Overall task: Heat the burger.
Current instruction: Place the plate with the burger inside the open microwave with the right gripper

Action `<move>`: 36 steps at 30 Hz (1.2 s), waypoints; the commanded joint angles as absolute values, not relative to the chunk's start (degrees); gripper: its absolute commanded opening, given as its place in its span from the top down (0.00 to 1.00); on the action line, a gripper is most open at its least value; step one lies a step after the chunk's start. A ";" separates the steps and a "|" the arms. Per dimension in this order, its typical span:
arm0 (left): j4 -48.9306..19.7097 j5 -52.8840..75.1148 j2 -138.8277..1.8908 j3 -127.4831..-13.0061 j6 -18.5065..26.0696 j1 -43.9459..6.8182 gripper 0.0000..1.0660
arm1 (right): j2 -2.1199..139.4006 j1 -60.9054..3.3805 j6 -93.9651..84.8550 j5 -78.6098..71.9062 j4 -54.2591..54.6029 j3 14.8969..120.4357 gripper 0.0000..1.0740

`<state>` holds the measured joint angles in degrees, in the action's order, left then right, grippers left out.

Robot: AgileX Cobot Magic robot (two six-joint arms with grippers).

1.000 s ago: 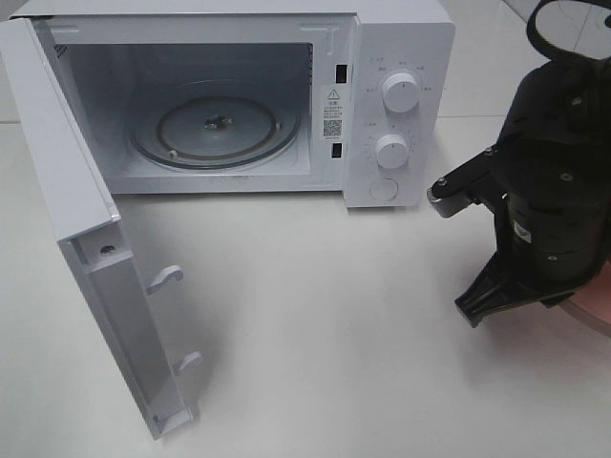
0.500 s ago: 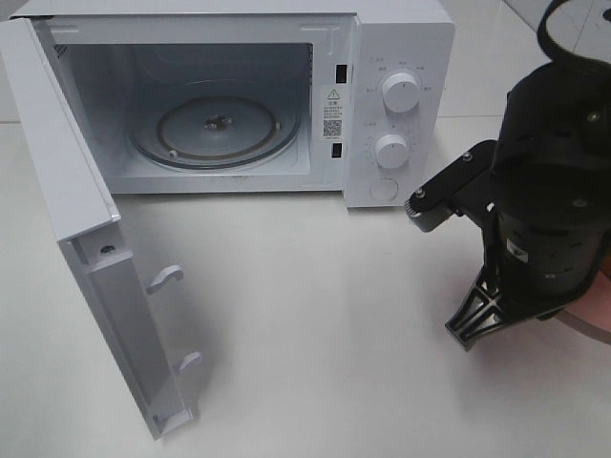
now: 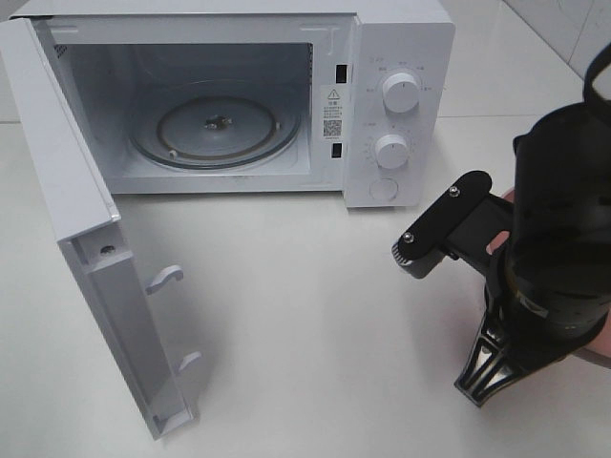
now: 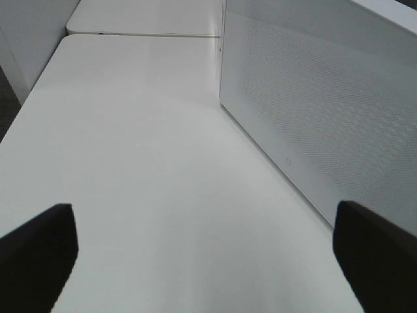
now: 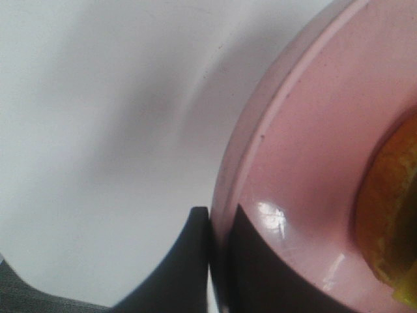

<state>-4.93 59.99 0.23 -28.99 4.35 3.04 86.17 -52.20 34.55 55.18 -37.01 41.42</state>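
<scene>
In the right wrist view, my right gripper [image 5: 220, 225] is shut on the rim of a round pink plate [image 5: 306, 150], one finger above the rim and one below. The burger [image 5: 391, 208] lies on that plate; only an orange-brown edge of its bun shows. From above, the right arm [image 3: 554, 248] hides the burger and nearly all of the plate, leaving a pink sliver [image 3: 597, 353] at the right edge. My left gripper [image 4: 208, 261] hangs open over bare table beside the microwave's perforated side wall [image 4: 326, 117], holding nothing.
The white microwave [image 3: 401, 105] stands at the back with its door [image 3: 86, 239] swung wide open to the left. Its glass turntable [image 3: 215, 129] holds nothing. White tabletop [image 3: 305, 305] stretches between the microwave and the right arm.
The right arm has moved toward the table's front edge and turned, and its body now covers more of the plate. The microwave and the left gripper have not moved.
</scene>
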 commanded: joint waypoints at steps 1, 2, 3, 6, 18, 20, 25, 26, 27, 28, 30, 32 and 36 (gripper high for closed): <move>-5.16 59.19 1.49 -28.76 4.13 3.27 0.04 | 85.08 -53.74 34.84 58.38 -40.16 40.91 1.00; -5.16 59.19 1.49 -28.76 4.13 3.27 0.04 | 85.03 -54.77 34.72 59.19 -40.45 40.91 1.00; -5.16 59.19 1.49 -28.76 4.13 3.27 0.04 | 85.03 -54.77 34.72 59.19 -40.45 40.91 1.00; -5.16 59.19 1.49 -28.76 4.13 3.27 0.04 | 84.74 -56.15 34.55 59.87 -40.51 40.91 1.00; -5.16 59.19 1.49 -28.76 4.13 3.27 0.04 | 80.50 -61.99 33.52 60.16 -40.57 37.70 1.00; -5.16 59.19 1.49 -28.76 4.13 3.27 0.04 | 79.87 -62.05 33.52 60.39 -40.11 36.90 1.00; -5.16 59.19 1.49 -28.76 4.13 3.27 0.04 | 77.98 -62.05 33.52 61.25 -39.82 35.75 1.00; -5.16 59.19 1.49 -28.76 4.13 3.27 0.04 | 77.98 -62.05 33.52 61.25 -39.82 35.75 1.00; -5.16 59.19 1.49 -28.76 4.13 3.27 0.04 | 77.23 -62.05 33.52 61.71 -39.82 35.29 1.00; -5.16 59.19 1.49 -28.76 4.13 3.27 0.04 | 76.32 -62.91 33.52 61.99 -39.99 34.55 1.00; -5.16 59.19 1.49 -28.76 4.13 3.27 0.04 | 75.92 -63.60 33.52 61.99 -40.11 34.15 1.00; -5.16 59.19 1.49 -28.76 4.13 3.27 0.04 | 75.29 -65.20 33.52 61.99 -40.11 33.58 1.00; -5.16 59.19 1.49 -28.76 4.13 3.27 0.04 | 75.06 -67.61 33.52 62.22 -40.22 33.00 1.00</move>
<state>-4.93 59.99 0.23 -28.99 4.35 3.04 75.40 -67.38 34.15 60.05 -36.90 33.23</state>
